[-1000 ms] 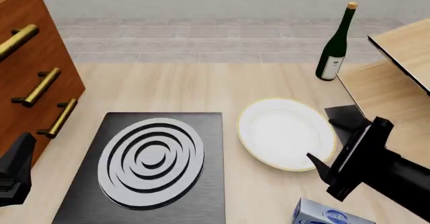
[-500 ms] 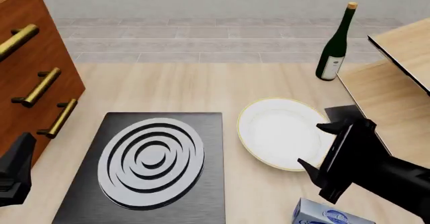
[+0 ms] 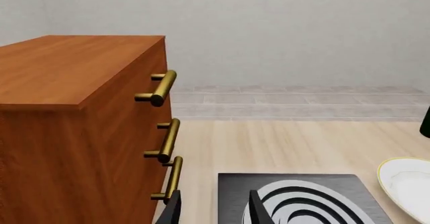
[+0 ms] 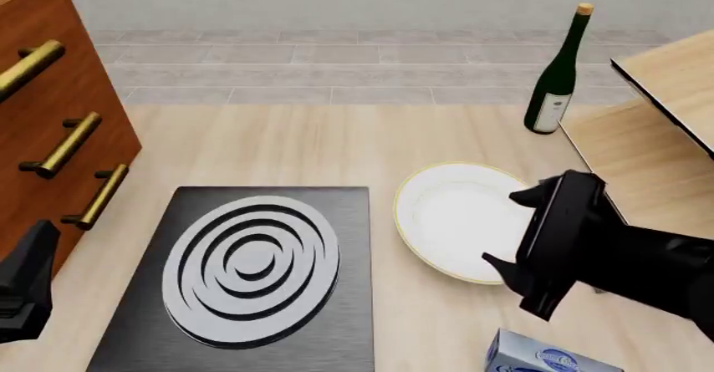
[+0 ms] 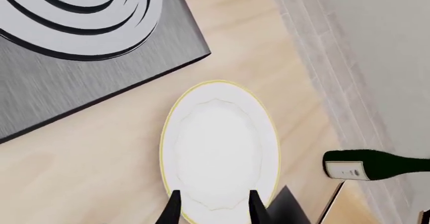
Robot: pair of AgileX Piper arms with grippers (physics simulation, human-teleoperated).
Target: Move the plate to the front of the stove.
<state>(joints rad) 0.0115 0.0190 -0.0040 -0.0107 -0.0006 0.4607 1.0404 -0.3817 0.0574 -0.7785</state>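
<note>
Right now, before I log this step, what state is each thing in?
plate: flat on the table, right of the stove, not gripped.
stove: bare, nothing on it.
right gripper: open, fingertips over the plate's near edge.
left gripper: open, holding nothing.
bottle: upright, corked.
drawers: shut.

Bright, even simulator light, no glare, only faint soft shadows, sharp focus throughout, no edge distortion

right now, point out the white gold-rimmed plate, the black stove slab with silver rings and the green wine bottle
white gold-rimmed plate point(image 4: 457, 217), front view, its bare middle
black stove slab with silver rings point(image 4: 251, 259), front view, centre of the rings
green wine bottle point(image 4: 556, 75), front view, its body
</note>
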